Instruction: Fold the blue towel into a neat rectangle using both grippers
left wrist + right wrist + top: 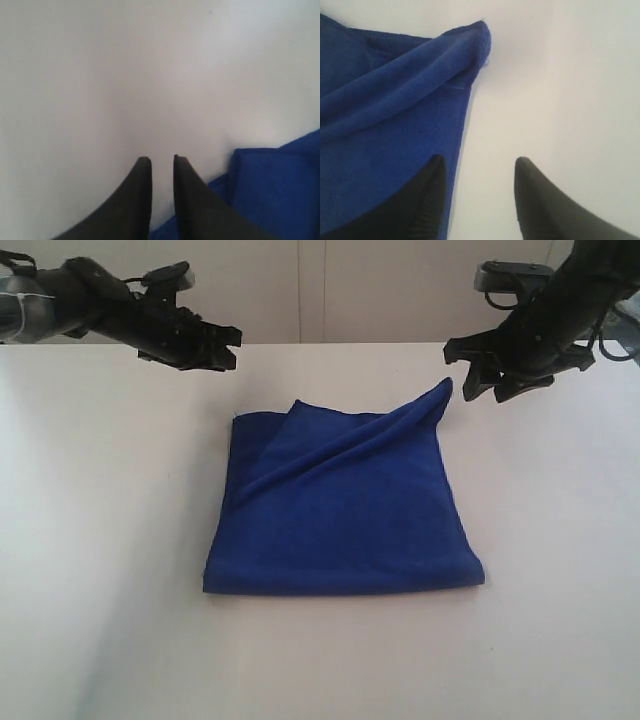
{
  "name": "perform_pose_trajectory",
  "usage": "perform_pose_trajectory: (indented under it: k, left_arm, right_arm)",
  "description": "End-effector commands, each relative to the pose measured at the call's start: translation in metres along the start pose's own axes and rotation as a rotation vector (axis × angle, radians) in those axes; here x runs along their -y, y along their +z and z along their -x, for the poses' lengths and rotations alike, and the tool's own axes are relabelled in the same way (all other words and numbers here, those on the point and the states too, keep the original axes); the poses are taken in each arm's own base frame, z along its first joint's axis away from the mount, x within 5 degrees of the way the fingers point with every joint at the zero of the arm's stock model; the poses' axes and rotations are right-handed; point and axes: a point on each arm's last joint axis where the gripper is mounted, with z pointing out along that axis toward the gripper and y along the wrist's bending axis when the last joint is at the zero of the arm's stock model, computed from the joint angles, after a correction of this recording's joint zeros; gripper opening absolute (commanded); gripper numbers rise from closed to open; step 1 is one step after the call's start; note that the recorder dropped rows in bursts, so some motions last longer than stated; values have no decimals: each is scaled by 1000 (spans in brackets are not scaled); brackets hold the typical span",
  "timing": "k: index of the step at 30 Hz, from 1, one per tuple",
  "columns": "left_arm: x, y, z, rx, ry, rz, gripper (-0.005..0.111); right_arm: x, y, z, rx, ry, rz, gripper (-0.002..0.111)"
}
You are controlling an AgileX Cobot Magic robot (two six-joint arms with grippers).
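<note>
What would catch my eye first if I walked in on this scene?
The deep blue towel stands out, lying folded in the middle of a white table, with one corner peaked up at its far right. Two black arms reach in over the table's far side. The left gripper hangs clear of the cloth, and the right gripper is spread wide beside that raised corner. Neither holds anything.

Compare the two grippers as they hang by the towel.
The left gripper shows a narrow gap between its fingers; the right gripper is spread wide. The left gripper hangs over bare table beside the blue towel; the right gripper hangs by its peaked corner. Both are black and hold nothing.
</note>
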Motion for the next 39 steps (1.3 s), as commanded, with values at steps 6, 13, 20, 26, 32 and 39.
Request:
perform_pose_trajectory:
  k: [6,13,20,26,32,39]
  left_arm:
    - [6,20,-4,52,215,-184,39]
    - [12,32,-13,72,326,-296,39]
    - [12,38,-19,76,374,-325,39]
    - [10,49,-26,116,340,-391,39]
    - [8,56,-29,118,342,-430,39]
    - [0,69,-41,104,354,-423,39]
  right_arm:
    - [4,-1,-2,-11,31,-7,42]
    - [3,-1,-3,-18,38,-6,42]
    - [3,-1,-3,-18,63,-6,42]
    - [3,-1,-3,-18,63,-6,42]
    - [4,-1,-2,-12,63,-7,42]
    - [4,-1,-1,-4,63,-8,42]
